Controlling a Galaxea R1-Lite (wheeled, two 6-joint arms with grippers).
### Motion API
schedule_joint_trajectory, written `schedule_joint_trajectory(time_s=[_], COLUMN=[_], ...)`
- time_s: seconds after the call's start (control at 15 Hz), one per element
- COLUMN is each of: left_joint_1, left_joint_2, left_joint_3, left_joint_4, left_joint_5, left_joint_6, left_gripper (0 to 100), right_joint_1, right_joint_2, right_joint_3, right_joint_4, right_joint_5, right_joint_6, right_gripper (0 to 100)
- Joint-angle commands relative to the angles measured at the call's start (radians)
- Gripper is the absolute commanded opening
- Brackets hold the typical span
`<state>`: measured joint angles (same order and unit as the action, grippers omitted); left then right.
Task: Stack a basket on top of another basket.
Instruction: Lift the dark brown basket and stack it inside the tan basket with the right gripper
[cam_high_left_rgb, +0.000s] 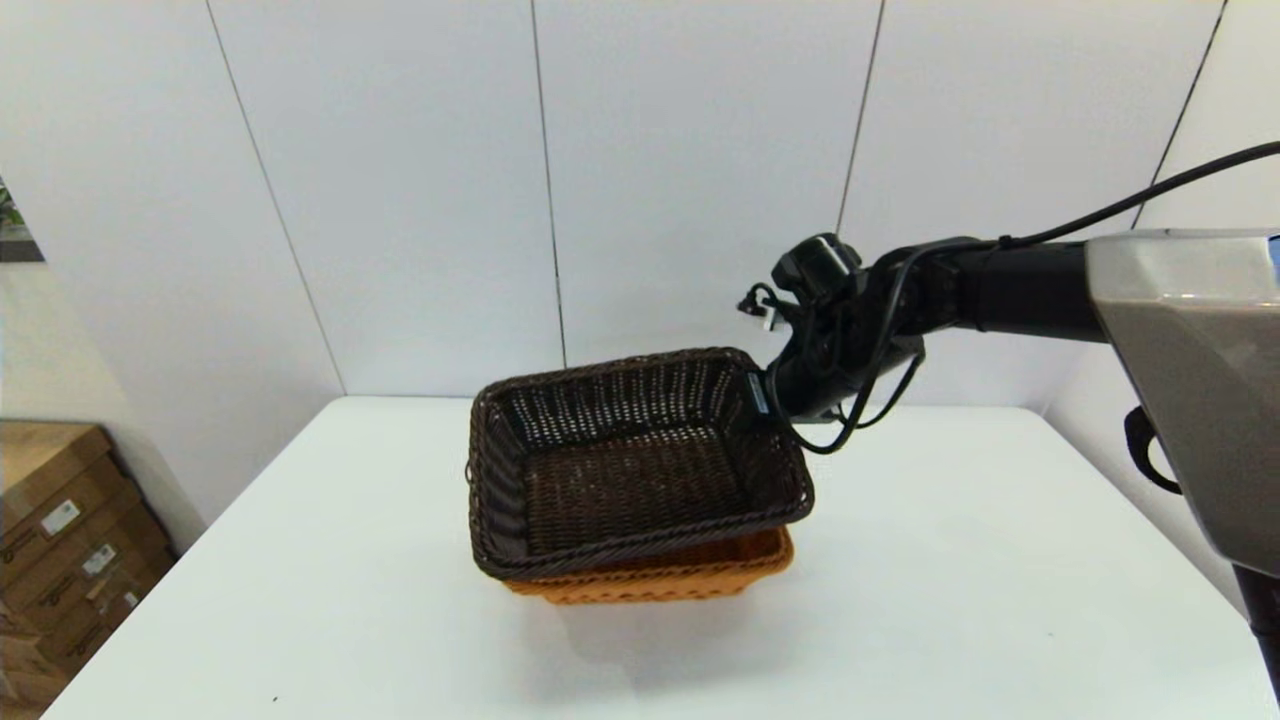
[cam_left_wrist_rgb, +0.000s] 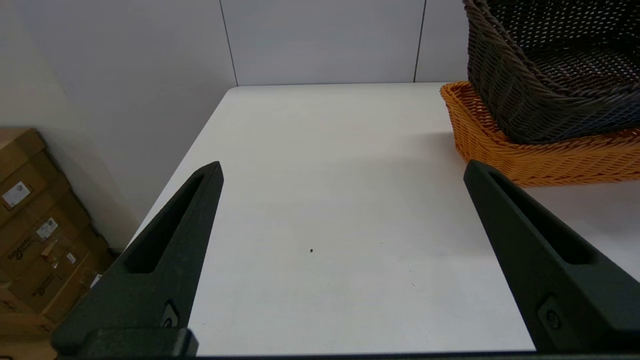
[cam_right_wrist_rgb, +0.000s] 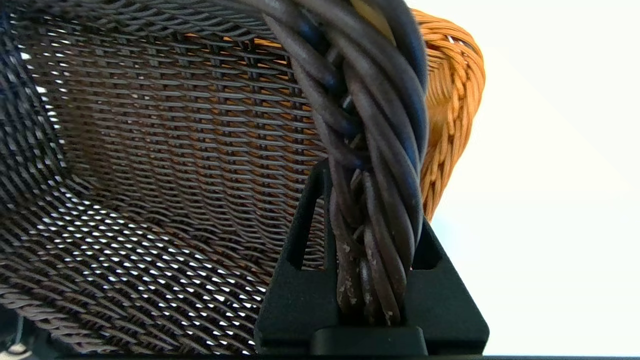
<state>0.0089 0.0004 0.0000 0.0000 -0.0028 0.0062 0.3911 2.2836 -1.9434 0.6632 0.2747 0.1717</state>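
From my head, I see two baskets on the bench (cam_high_left_rgb: 950, 560): the dark basket (cam_high_left_rgb: 630, 470) sits over the orange basket (cam_high_left_rgb: 690, 575), tilted, its 3 o'clock side raised because my right end effector (cam_high_left_rgb: 762, 395) grips that rim. My left wrist shows my left end effector (cam_left_wrist_rgb: 345, 172) wide open and empty, idle at 9 o'clock from the baskets. My right wrist shows the fingers (cam_right_wrist_rgb: 300, 280) clamped on the braided rim, ready for lowering.

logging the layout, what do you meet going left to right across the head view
cardboard boxes → dark brown basket, sitting over the orange basket → right gripper clamped on its rim → right arm
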Motion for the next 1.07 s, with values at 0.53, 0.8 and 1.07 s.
schedule_joint_trajectory(time_s=[0.53, 0.8, 1.07], left_joint_1=[0.0, 0.0, 0.0], left_joint_2=[-0.002, -0.002, -0.002], left_joint_3=[0.002, 0.002, 0.002], left_joint_4=[0.0, 0.0, 0.0], left_joint_5=[0.0, 0.0, 0.0], left_joint_6=[0.0, 0.0, 0.0], left_gripper=[100, 100, 100], right_joint_1=[-0.006, -0.009, -0.008], right_joint_2=[0.011, 0.011, 0.03], right_joint_3=[0.001, 0.0, 0.001], right_joint_4=[0.003, 0.006, 0.016], right_joint_5=[-0.003, -0.009, -0.038], right_joint_6=[0.063, 0.084, 0.104], right_gripper=[0, 0, 0])
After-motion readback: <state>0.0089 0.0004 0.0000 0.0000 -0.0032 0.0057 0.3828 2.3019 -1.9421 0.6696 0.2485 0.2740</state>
